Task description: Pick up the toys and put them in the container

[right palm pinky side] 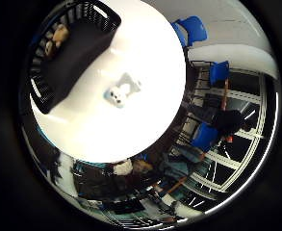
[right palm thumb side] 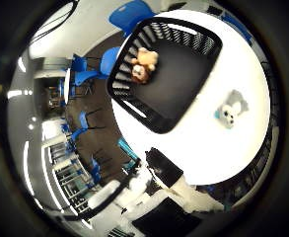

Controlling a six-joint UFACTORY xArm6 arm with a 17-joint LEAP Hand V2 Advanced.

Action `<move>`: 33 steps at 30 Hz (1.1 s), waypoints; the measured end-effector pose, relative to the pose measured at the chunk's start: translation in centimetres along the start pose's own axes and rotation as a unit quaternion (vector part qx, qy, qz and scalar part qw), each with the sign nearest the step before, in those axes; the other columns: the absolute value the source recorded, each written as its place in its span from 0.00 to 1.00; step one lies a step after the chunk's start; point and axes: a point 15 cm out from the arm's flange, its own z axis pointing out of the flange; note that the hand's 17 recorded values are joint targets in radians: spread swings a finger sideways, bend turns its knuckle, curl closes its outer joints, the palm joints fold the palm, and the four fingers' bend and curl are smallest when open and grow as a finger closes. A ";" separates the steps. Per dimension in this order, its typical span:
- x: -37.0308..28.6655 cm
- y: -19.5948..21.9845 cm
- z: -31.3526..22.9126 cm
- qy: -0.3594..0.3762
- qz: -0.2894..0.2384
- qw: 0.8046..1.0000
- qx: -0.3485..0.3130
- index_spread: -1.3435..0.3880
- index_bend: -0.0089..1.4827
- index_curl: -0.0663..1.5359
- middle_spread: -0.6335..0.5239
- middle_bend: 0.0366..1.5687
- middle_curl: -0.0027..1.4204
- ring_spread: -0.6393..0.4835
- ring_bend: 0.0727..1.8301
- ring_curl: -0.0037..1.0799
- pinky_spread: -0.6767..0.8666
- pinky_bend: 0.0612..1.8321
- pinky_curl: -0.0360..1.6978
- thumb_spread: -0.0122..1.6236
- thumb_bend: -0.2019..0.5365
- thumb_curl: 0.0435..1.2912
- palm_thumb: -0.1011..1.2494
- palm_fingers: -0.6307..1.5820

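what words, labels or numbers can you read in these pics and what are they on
None can be read in either view.
Basket: no label shows.
Brown toy in the basket: no tag or print shows.
Grey toy on the table: no tag or print shows.
Blue chairs and the room behind: too small and blurred to show any sign.

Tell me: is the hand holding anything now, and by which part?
Nothing held, apparently: the grey toy lies on the white table, the brown toy in the black basket.
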 end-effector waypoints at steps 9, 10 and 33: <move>8.2 4.3 0.4 0.083 0.006 0.996 -0.027 0.53 0.11 0.21 0.57 0.10 0.23 0.73 0.13 0.23 0.68 0.20 0.22 0.62 0.24 0.21 0.50 0.29; 9.2 4.1 0.3 0.097 0.003 0.995 -0.020 0.53 0.11 0.20 0.56 0.10 0.23 0.73 0.13 0.23 0.68 0.20 0.22 0.62 0.24 0.21 0.50 0.29; 13.2 1.5 5.7 0.254 -0.112 0.961 -0.002 0.52 0.10 0.19 0.55 0.10 0.23 0.71 0.15 0.25 0.67 0.23 0.21 0.61 0.24 0.22 0.57 0.28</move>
